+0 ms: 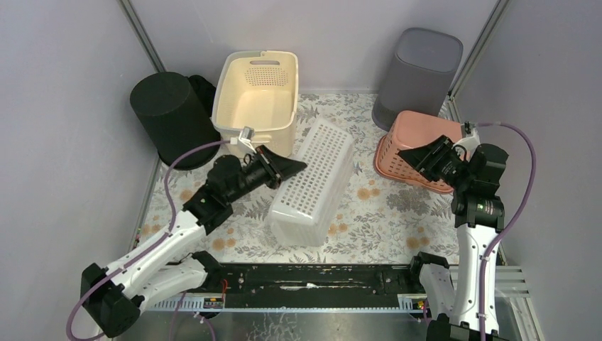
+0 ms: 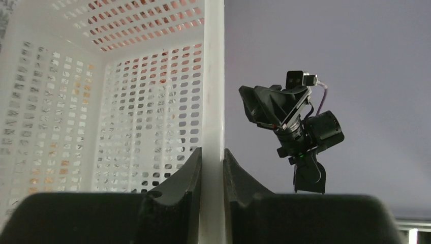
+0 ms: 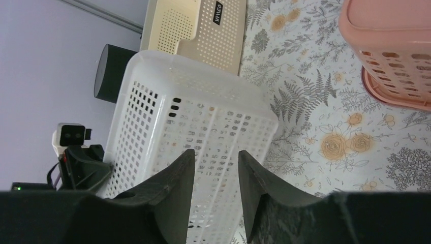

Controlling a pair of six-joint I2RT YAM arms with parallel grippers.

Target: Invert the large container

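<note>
Left pincer (image 1: 287, 169) is pinching the rim wall of the large white perforated plastic basket (image 1: 312, 181) on its 9 o'clock side. The basket is lying tipped on its side mid-worktop (image 1: 376, 213). Right pincer (image 1: 415, 158) is hovering spread and empty at 3 o'clock, over the pink slotted plastic basket (image 1: 412, 128).

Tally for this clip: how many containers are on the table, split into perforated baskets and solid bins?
Perforated baskets: 3 (cream basket, white basket, pink basket)
Solid bins: 2 (black bin, grey bin)
Total: 5
</note>
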